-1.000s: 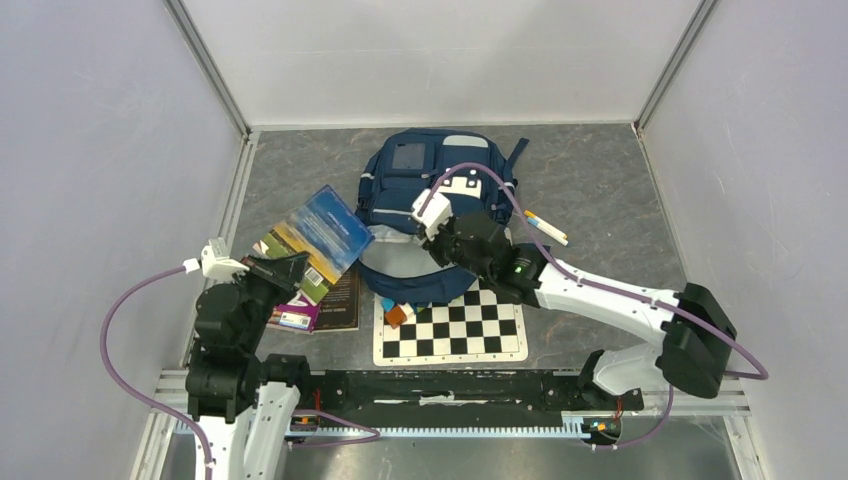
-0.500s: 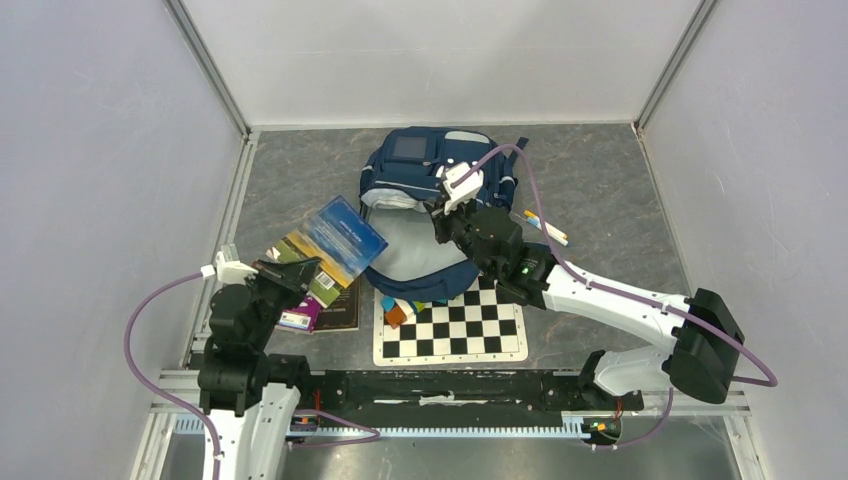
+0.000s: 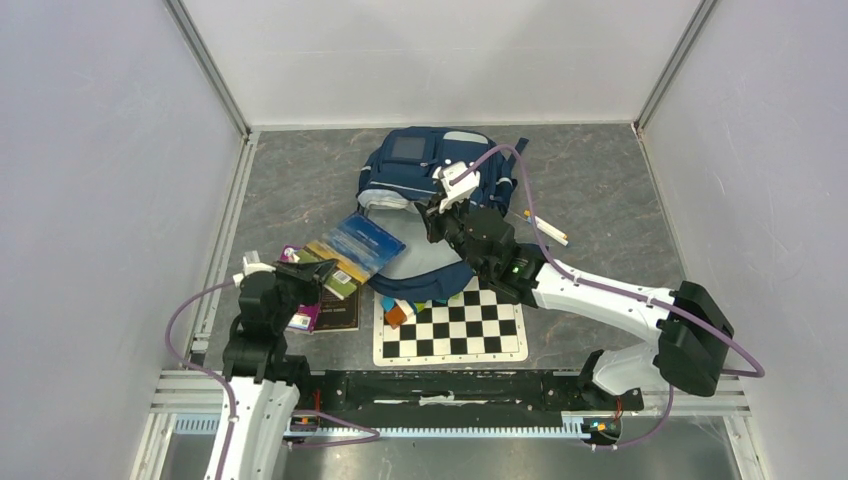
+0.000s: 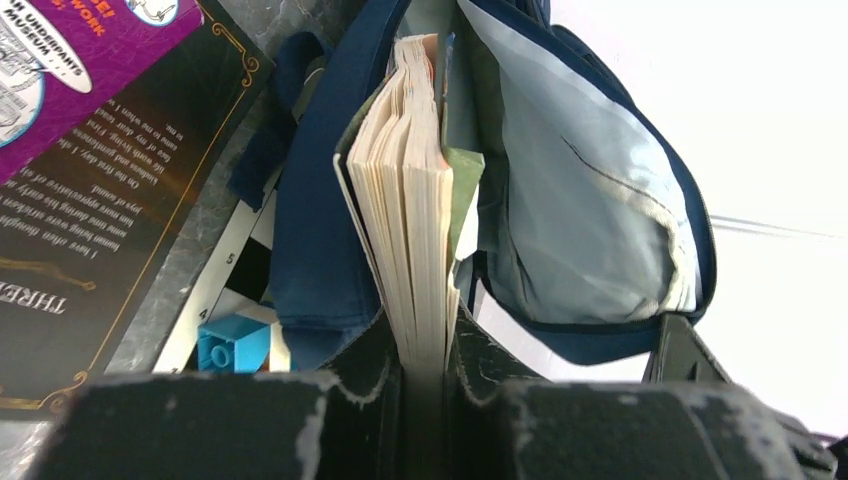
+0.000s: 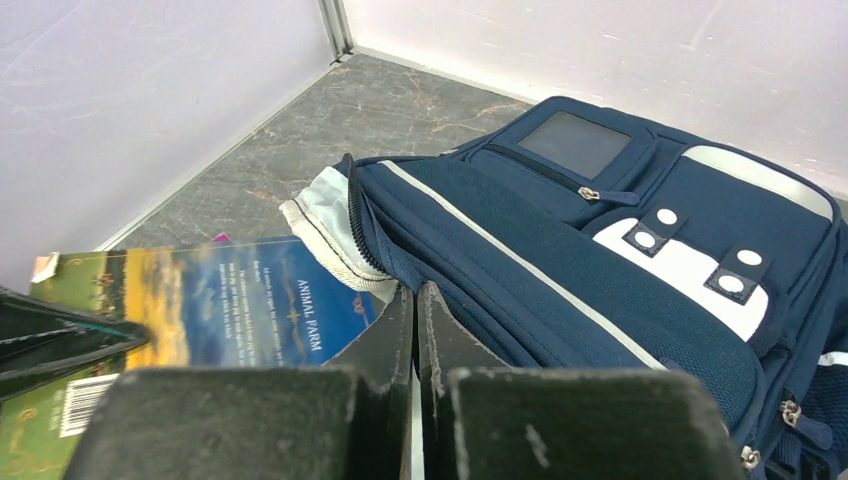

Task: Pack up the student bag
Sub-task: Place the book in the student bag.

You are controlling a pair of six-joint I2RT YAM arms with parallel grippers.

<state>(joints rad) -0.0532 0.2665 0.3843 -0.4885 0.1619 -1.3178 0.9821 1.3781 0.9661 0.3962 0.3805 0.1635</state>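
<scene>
The student bag (image 3: 400,182) lies at the back middle of the table, navy with grey stripes, its mouth facing me and showing pale grey lining (image 4: 580,200). My right gripper (image 3: 434,212) is shut on the bag's upper zip edge (image 5: 415,295) and holds the mouth open. My left gripper (image 3: 316,277) is shut on a paperback, "Animal Farm" (image 3: 358,250), with a blue and green cover. In the left wrist view the book's page edge (image 4: 415,220) stands between my jaws (image 4: 425,345), and its far end pokes into the bag's mouth.
A chessboard (image 3: 450,332) lies in front of the bag, with blue and orange bricks (image 3: 398,312) at its corner. A black book (image 3: 340,310) and a purple book (image 3: 300,318) lie at the left. Markers (image 3: 545,228) lie to the right of the bag.
My left gripper has carried the book right and down, towards the bag's mouth. My right gripper lifted the bag's edge up and back, then held it.
</scene>
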